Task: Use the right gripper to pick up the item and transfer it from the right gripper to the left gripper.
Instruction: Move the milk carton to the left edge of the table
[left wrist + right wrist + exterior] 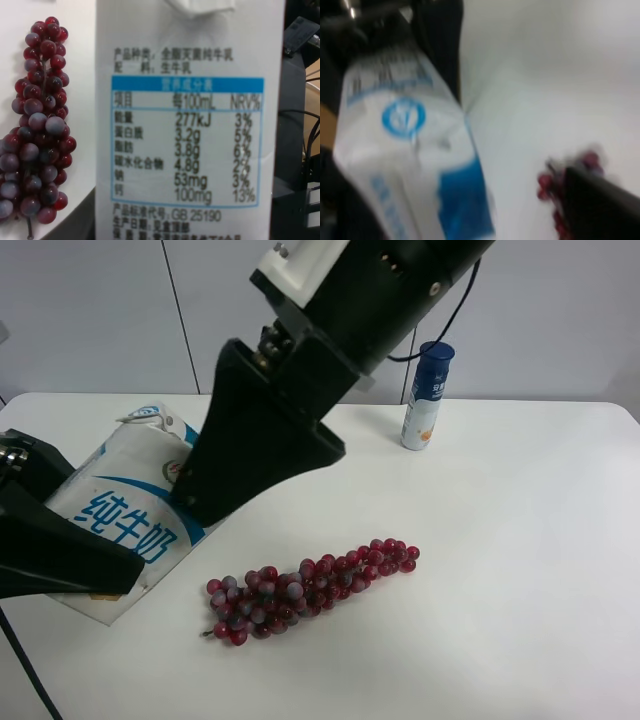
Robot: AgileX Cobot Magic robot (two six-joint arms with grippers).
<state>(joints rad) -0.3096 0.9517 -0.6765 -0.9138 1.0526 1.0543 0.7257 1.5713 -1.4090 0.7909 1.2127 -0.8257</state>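
The carton (120, 520) is seen tilted at the exterior high view's left, gable end up and toward the far side, above the tabletop (520, 570) near that side's edge. Whether its lower corner touches the tabletop cannot be told. It is pinched by the left claw (100, 565), one black finger of which is laid across its lower face. In the left wrist view the carton's printed panel (185, 125) fills most of the picture.

The right claw (230, 470) is reached down from above, its wedge finger overlapping the carton's upper right edge. In the blurred right wrist view the carton (415, 150) is flanked by the claw's spread fingers (600, 205), with a clear gap at one side.

The grapes (310, 585) are laid flat just beside the carton, toward the tabletop's middle. The bottle (428, 395) is stood upright near the far edge, well apart from both. A broad bare stretch of tabletop is left at the view's right, out to the rounded far corner.
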